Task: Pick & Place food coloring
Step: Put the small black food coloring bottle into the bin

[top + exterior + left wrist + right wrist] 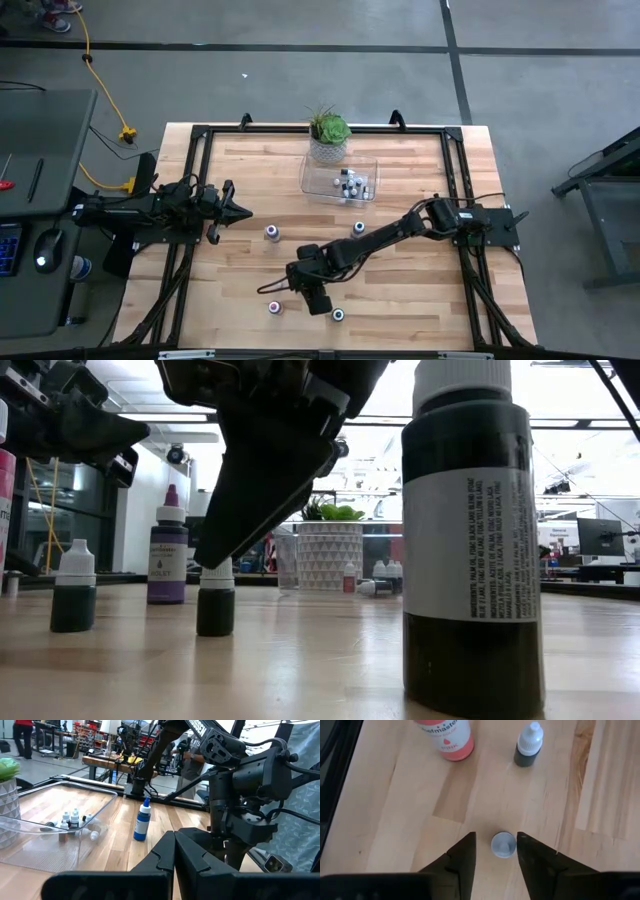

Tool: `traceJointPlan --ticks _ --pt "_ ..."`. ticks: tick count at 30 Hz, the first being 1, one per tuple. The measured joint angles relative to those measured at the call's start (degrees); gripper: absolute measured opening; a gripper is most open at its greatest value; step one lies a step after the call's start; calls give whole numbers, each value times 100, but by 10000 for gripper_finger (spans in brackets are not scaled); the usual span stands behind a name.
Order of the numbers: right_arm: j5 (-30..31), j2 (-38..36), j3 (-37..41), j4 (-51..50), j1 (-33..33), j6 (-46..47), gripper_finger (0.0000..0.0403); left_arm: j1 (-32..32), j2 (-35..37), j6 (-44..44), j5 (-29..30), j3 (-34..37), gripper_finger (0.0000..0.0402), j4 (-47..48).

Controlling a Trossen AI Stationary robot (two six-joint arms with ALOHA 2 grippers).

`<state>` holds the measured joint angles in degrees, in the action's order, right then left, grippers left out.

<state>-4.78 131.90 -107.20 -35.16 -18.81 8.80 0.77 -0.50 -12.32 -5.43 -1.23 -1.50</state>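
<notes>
A: From above, we see the right gripper (318, 303) low on the table (420, 290), near 6 o'clock from the tray (340, 178). The left gripper (238, 212) waits at 9 o'clock, by the table's left edge.

B: And the food coloring? We count a cluster in the tray (352, 186), below the plant (328, 135), plus loose ones: a purple-capped bottle (271, 232), a blue bottle (358, 229), a pink bottle (274, 307) and a dark bottle (338, 314).

A: At table height, the right gripper's fingers (265, 470) come down over a small dark bottle (215, 600). A large dark bottle (472, 530) stands close at 3 o'clock, a purple one (168, 550) and a small green one (74, 588) at 9.

B: Left wrist: we see its fingers (195, 857) pressed together, the blue bottle (143, 820) beyond, and tiny bottles in the tray (70, 820).

A: Right wrist: its fingers (462, 857) stand apart on either side of a white cap (503, 844), not touching. The pink bottle (447, 737) and a small dark one (527, 745) sit farther off
</notes>
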Motion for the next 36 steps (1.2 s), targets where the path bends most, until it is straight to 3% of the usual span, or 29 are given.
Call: traceJointPlan --ticks 8,16,25,36 --pt "36 0 0 -10 4 -3 102 -2 -1 0 0 -1 0 0" --pt "34 -11 -6 -90 17 7 36 0 1 0 0 1 0 0" --pt "-16 -124 -7 -213 100 -1 35 0 1 0 0 -1 0 2" --pt "343 -1114 -4 -959 480 25 35 -2 -1 0 0 2 0 2"
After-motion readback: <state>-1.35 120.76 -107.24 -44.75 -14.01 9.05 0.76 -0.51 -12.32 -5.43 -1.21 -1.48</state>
